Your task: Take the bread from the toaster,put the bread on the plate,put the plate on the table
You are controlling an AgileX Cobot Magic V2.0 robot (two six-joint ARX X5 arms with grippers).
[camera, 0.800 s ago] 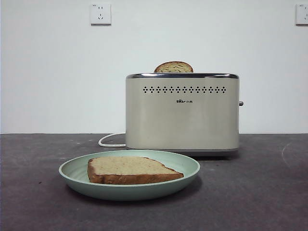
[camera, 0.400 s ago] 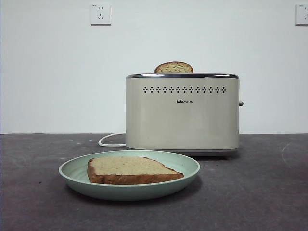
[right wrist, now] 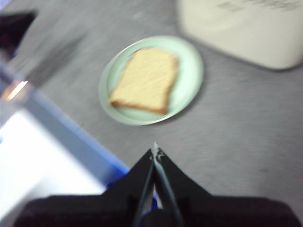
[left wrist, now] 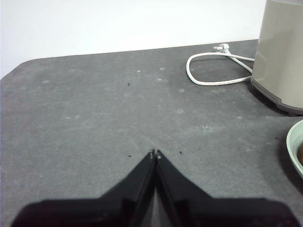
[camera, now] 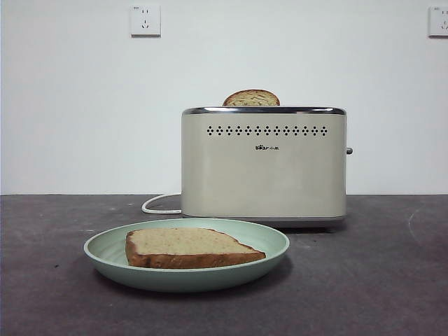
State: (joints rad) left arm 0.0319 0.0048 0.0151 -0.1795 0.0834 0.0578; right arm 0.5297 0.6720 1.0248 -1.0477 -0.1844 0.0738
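Note:
The bread (camera: 189, 246) lies flat on the pale green plate (camera: 274, 241), and the plate rests on the dark grey table (camera: 378, 280) in front of the cream toaster (camera: 263, 175). No arm shows in the front view. My right gripper (right wrist: 155, 150) is shut and empty, high above the table, and looks down on the bread (right wrist: 144, 80), the plate (right wrist: 190, 71) and the toaster (right wrist: 246, 28); that view is blurred. My left gripper (left wrist: 155, 152) is shut and empty over bare table, left of the toaster (left wrist: 284, 56) and the plate's rim (left wrist: 294, 146).
A second slice with a narrower rounded top (camera: 251, 98) sticks up from the toaster's back slot. The white cord (left wrist: 213, 71) loops on the table beside the toaster. The table's front edge (right wrist: 71, 127) shows in the right wrist view. A white wall stands behind.

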